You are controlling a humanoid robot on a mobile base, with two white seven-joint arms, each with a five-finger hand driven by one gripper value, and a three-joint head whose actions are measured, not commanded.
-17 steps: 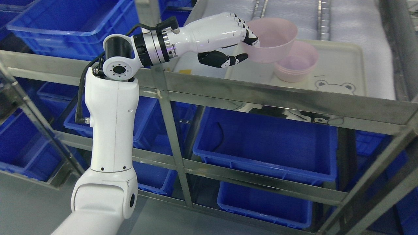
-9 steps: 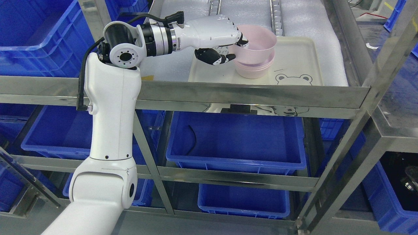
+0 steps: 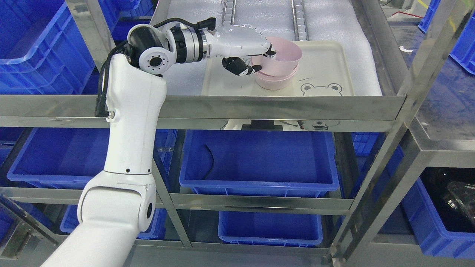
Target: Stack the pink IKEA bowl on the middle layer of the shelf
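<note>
Head view: left arm (image 3: 130, 122) rises from lower left, bends at the wrist and reaches right over the steel shelf (image 3: 282, 107) rail. Left hand (image 3: 246, 46) sits above the cream tray (image 3: 334, 63) on the shelf's padded deck.

Fingers clamp the near rim of the top bowl (image 3: 284, 55): four fingers curl over the rim into the bowl, thumb (image 3: 241, 68) presses the outer wall from below. Grip is closed on the bowl.

Top bowl, pink, sits tilted, its left side raised toward the hand. It rests nested in the lower bowl (image 3: 276, 81), also pink, which stands upright on the tray. Whether the top bowl is fully seated cannot be told; its right edge looks to be touching the lower bowl's rim.

Tray carries a bear print (image 3: 321, 89) at its front right, just beside the lower bowl and clear of it. White foam (image 3: 259, 15) lines the deck around the tray.

Blue bins (image 3: 259, 159) fill the levels under the deck, and more sit at far left and far right. Right arm not visible.
</note>
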